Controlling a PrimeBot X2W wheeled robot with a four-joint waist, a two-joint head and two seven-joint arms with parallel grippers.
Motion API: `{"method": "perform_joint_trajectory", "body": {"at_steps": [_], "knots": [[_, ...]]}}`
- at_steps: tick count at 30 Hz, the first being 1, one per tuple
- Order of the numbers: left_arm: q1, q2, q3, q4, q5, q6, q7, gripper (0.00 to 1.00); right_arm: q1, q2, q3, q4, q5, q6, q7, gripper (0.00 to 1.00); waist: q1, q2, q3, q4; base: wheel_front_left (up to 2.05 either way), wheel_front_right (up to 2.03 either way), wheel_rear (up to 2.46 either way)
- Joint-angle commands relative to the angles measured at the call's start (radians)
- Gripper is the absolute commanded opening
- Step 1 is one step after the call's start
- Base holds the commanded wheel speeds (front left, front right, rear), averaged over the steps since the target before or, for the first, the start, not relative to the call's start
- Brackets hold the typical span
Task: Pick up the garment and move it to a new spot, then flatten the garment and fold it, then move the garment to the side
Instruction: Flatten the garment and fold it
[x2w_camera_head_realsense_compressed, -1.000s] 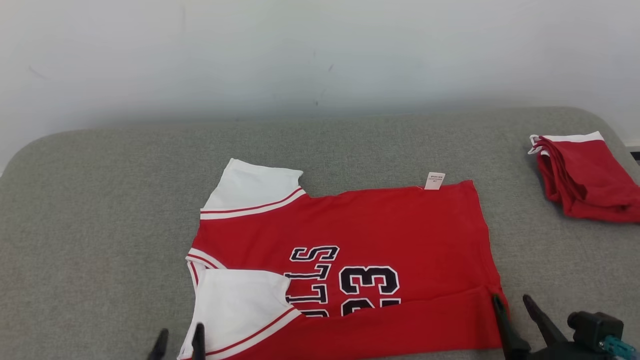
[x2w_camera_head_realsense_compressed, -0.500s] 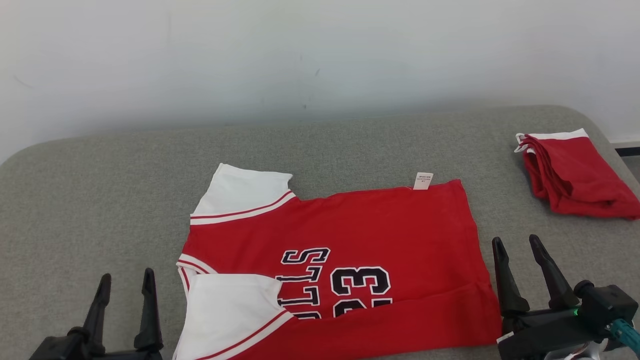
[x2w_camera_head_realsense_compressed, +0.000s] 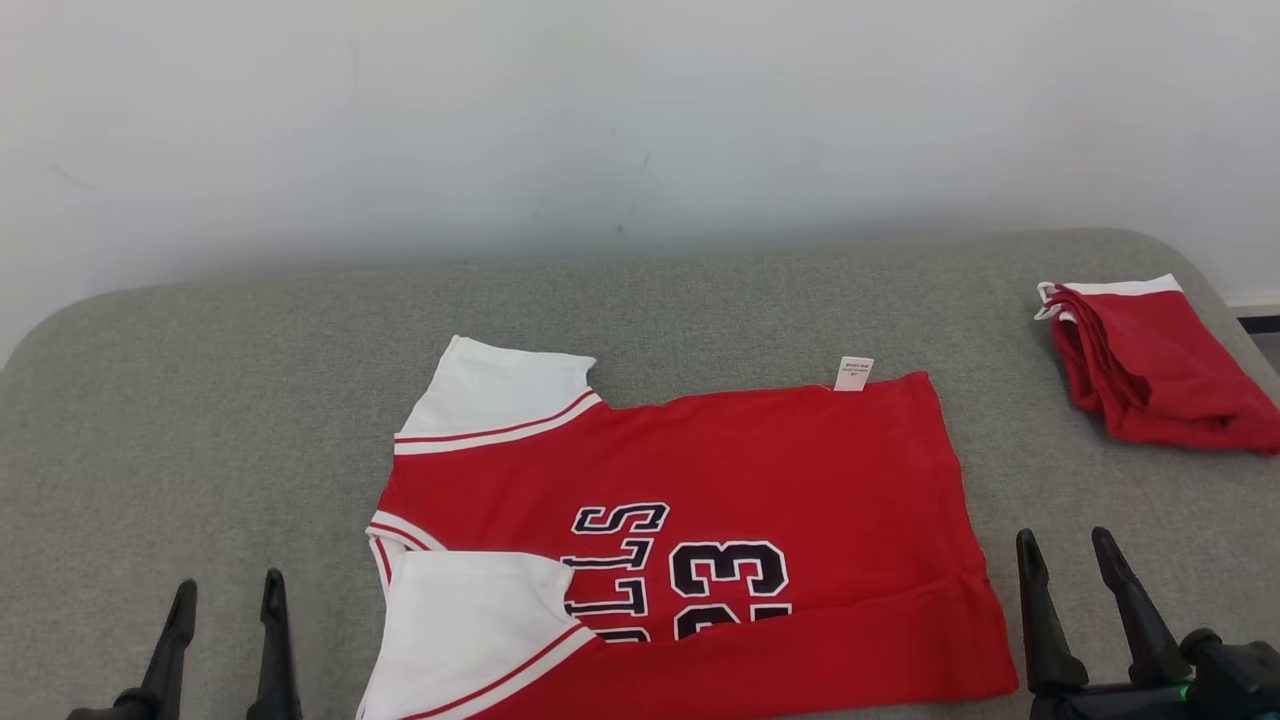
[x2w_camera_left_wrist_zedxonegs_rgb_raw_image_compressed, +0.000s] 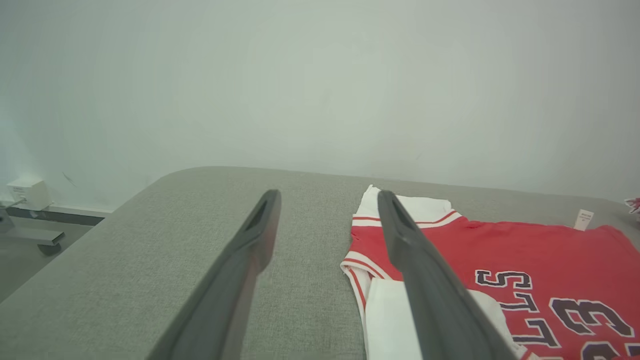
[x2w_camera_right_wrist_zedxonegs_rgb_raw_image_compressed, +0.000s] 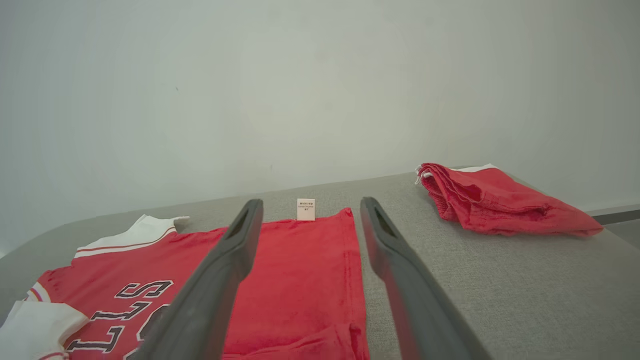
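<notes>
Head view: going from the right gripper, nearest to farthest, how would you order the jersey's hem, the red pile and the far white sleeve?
1. Hem, just left of the right gripper.
2. Red pile, ahead, slightly right.
3. Far white sleeve, ahead, far left.

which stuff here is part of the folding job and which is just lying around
In the job:
red and white jersey, spread on the grey table
left tool and right tool, both open, either side of it

Lying about:
folded red garment, far right
white box by the wall
</notes>
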Motion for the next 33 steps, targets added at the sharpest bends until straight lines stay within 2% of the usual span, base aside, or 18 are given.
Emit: {"method": "perform_joint_trajectory", "body": {"at_steps": [1, 8, 18, 24, 33], "knots": [[0.014, -0.007, 0.006, 0.000, 0.012, -0.008, 0.000, 1.00, 0.017, 0.004, -0.005, -0.004, 0.001, 0.000, -0.006, 1.00, 0.0000, 0.0001, -0.003, 0.005, 0.00, 0.00, 0.00], [0.041, -0.030, 0.022, 0.012, 0.034, -0.065, 0.000, 1.00, 0.036, 0.006, 0.000, 0.001, -0.012, 0.000, -0.007, 1.00, 0.0000, 0.0001, -0.007, 0.009, 0.00, 0.00, 0.00], [0.024, -0.049, 0.061, 0.035, 0.040, -0.095, 0.000, 1.00, 0.012, -0.011, 0.014, 0.034, 0.016, 0.000, 0.008, 1.00, 0.0000, 0.0001, 0.000, 0.000, 0.00, 0.00, 0.00], [-0.104, 0.012, 0.037, 0.107, 0.044, -0.122, 0.007, 1.00, -0.096, -0.055, 0.036, 0.099, 0.071, 0.000, 0.065, 1.00, 0.0000, 0.0001, 0.047, -0.017, 0.00, 0.00, 0.00], [-0.514, 0.143, -0.095, 0.227, -0.032, -0.141, 0.120, 1.00, -0.439, -0.147, 0.104, 0.257, 0.133, 0.000, 0.186, 1.00, 0.0000, 0.0001, 0.252, -0.049, 0.00, 0.00, 0.00]]}}
